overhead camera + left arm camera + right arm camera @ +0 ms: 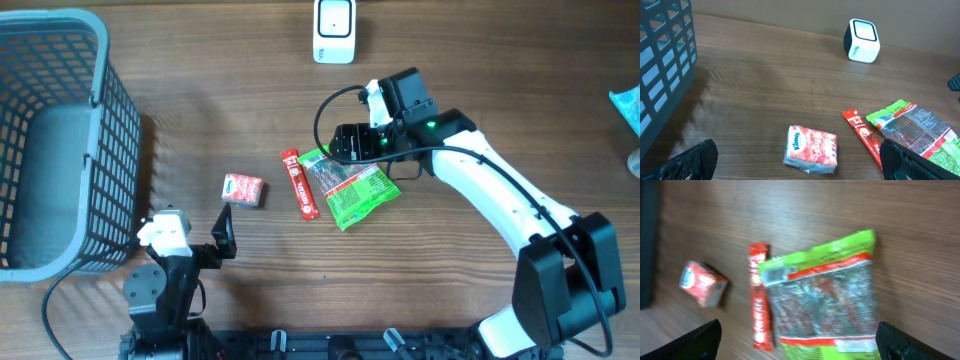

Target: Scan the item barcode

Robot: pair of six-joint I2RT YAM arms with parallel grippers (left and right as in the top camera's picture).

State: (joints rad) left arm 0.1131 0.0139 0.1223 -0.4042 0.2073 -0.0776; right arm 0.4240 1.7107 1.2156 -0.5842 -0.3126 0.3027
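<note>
We are hovering our right gripper (800, 341), jaws spread, over the green snack bag (825, 295); well apart from it, our left gripper (800, 162) is resting, jaws spread

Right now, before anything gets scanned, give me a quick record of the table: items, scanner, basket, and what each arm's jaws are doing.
scanner: white, at the far edge, nothing held up to it
basket: grey, at the left
green snack bag: lying flat below the right gripper
red stick sachet: right beside the bag
tissue pack: apart, between sachet and basket
left gripper: jaws open, empty
right gripper: jaws open, holding nothing
</note>
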